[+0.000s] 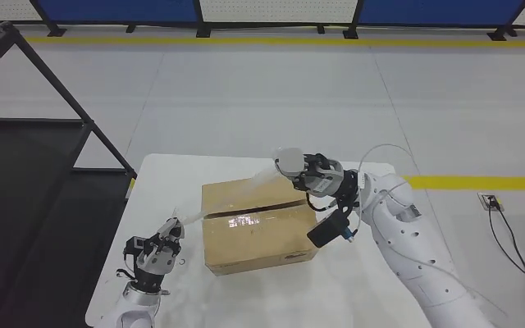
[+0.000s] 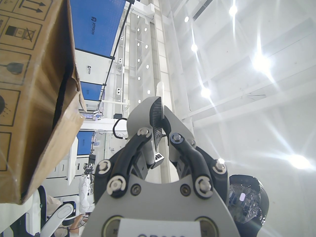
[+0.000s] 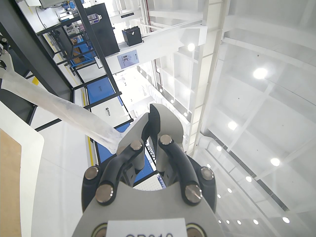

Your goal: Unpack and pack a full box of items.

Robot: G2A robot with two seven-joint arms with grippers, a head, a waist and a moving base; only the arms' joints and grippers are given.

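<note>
A closed cardboard box (image 1: 258, 225) stands in the middle of the white table (image 1: 164, 176). A thin white strip (image 1: 264, 177) stretches slantwise over the box's top, held at both ends. My left gripper (image 1: 174, 228) sits low at the box's left side, pointing upward. In the left wrist view this gripper (image 2: 161, 104) is shut on the strip's end (image 2: 160, 88), with the box's side (image 2: 29, 75) close by. My right gripper (image 1: 283, 161) hovers above the box's far right corner. The right wrist view shows it (image 3: 154, 114) shut on the strip (image 3: 61, 107).
A black metal frame (image 1: 49, 164) stands just left of the table. Bare table surface lies right of and in front of the box (image 1: 344, 279). Grey floor with a yellow line (image 1: 467, 182) runs beyond the table's far edge.
</note>
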